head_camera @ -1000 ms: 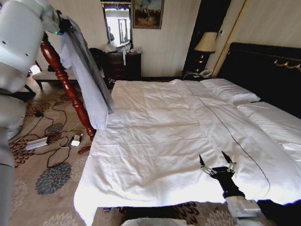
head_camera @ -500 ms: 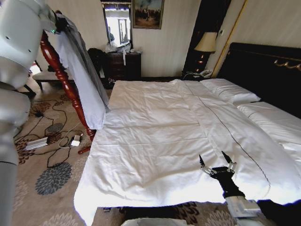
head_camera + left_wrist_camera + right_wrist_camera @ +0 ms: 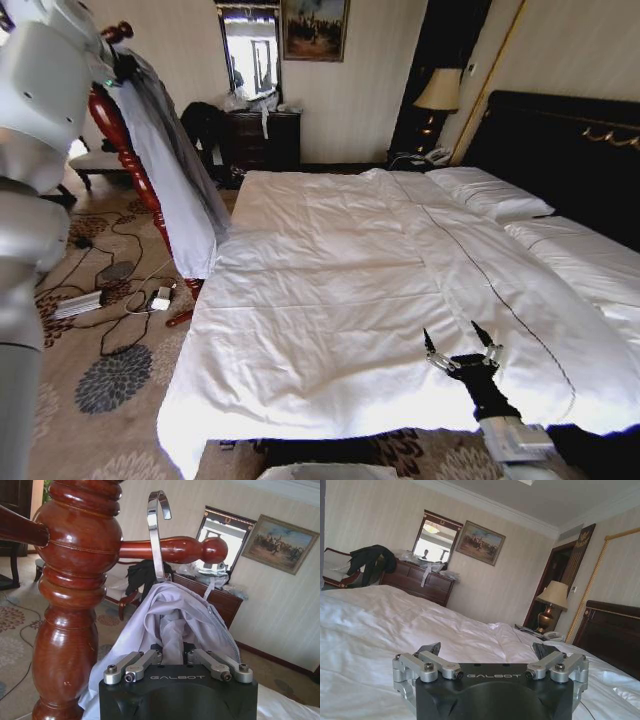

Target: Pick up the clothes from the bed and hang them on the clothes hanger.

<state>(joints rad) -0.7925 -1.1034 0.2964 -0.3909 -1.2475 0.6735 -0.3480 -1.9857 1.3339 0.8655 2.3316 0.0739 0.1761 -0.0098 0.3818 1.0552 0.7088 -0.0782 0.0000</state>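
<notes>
Head view: the left gripper (image 3: 125,68) is raised beside the red turned wooden post (image 3: 130,165), with the light grey-blue shirt (image 3: 175,175) hanging at a slant from the jaws, down and to the right, its lower end at the bed's left edge. The right gripper (image 3: 462,350) rests low on the duvet by the bed's near side edge, jaws spread and holding nothing, well apart from the shirt; the left arm is plainly the nearer one.

Left wrist view: the jaws are clenched on the bunched shirt collar (image 3: 172,625). Directly beyond them the hanger's metal hook (image 3: 157,530) rises upright, its curl just above the post's horizontal peg (image 3: 175,550), not clearly seated on it.

Right wrist view: released jaws over white duvet (image 3: 365,630).
</notes>
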